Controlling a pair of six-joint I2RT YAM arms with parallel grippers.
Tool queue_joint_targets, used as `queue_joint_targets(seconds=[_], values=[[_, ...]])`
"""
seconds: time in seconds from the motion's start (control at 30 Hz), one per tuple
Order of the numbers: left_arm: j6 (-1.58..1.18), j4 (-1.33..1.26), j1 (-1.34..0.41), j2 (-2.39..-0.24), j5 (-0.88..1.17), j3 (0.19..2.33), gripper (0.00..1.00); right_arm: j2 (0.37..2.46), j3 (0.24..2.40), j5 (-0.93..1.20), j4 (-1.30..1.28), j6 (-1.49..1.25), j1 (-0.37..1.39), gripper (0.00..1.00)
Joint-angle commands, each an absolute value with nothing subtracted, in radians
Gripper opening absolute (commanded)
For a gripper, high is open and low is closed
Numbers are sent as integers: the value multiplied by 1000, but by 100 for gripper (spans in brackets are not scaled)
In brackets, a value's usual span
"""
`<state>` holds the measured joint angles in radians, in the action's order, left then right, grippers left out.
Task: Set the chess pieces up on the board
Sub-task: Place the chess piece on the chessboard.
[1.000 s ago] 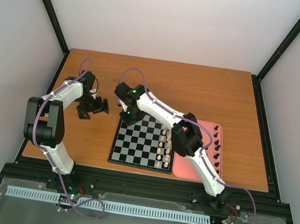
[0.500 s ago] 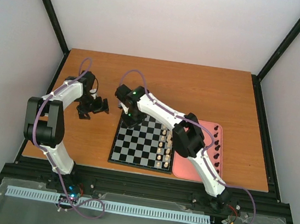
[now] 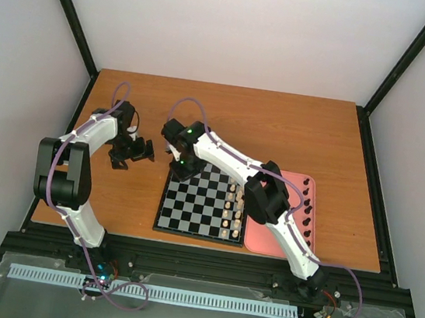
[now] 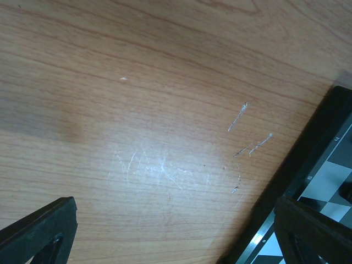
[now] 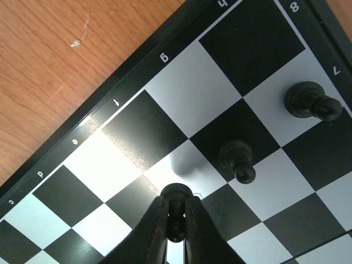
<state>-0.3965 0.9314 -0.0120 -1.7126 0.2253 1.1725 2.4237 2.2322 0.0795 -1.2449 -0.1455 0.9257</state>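
Observation:
The board (image 3: 190, 212) lies in the middle of the table. My right gripper (image 3: 182, 168) reaches over its far left corner. In the right wrist view the right gripper (image 5: 176, 220) is shut on a black pawn (image 5: 177, 192), held just above a pale square of the board (image 5: 126, 137). Two black pawns (image 5: 237, 159) (image 5: 311, 102) stand on squares nearby. More black pieces (image 3: 309, 211) wait on the pink tray. My left gripper (image 3: 133, 152) is open and empty over bare table left of the board; its wrist view (image 4: 176, 242) shows the board's corner (image 4: 324, 165).
A pink tray (image 3: 264, 243) lies against the board's right side. Cream-white pieces (image 3: 232, 209) stand in two columns along the board's right edge. My right arm stretches across the board. Black frame posts border the table.
My right gripper has shifted only slightly over the board's far left corner, still holding the pawn. The left arm has not moved.

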Motion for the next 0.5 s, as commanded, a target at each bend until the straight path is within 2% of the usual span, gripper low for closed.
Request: queue_joint_targets(seconds=[0.0,0.47], values=[[-396,916,-8,-1707,228,1192,100,2433,2265,86,-1263,-132,933,11],[-396,915,-8,-1705,227,1186,100,2432,2260,110,-1273,-122,939,20]])
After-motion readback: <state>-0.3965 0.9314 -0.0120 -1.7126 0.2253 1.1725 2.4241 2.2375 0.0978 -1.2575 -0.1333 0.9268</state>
